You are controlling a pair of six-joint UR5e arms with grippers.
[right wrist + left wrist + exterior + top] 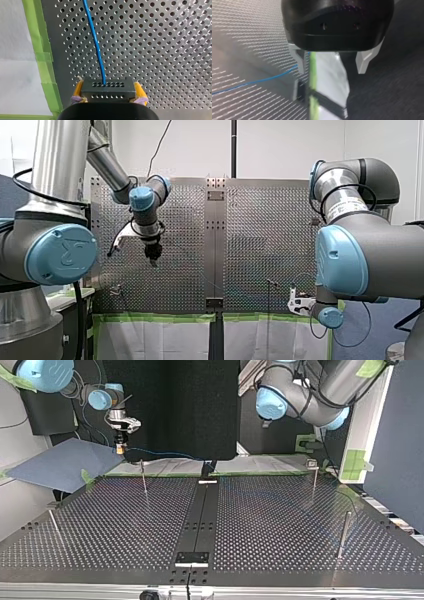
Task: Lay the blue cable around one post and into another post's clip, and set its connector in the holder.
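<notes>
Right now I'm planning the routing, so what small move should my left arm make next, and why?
Probably shift my left gripper sideways until the blue cable lies between its fingers. They stand open, and the cable runs up beside one finger, not between them, while my right gripper clamps the connector.

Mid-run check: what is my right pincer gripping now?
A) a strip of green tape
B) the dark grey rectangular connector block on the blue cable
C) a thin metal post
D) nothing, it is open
B: in the right wrist view the right pincer has its yellow pads clamped on both sides of the dark grey rectangular connector block, the thin blue cable leading out of it.
</notes>
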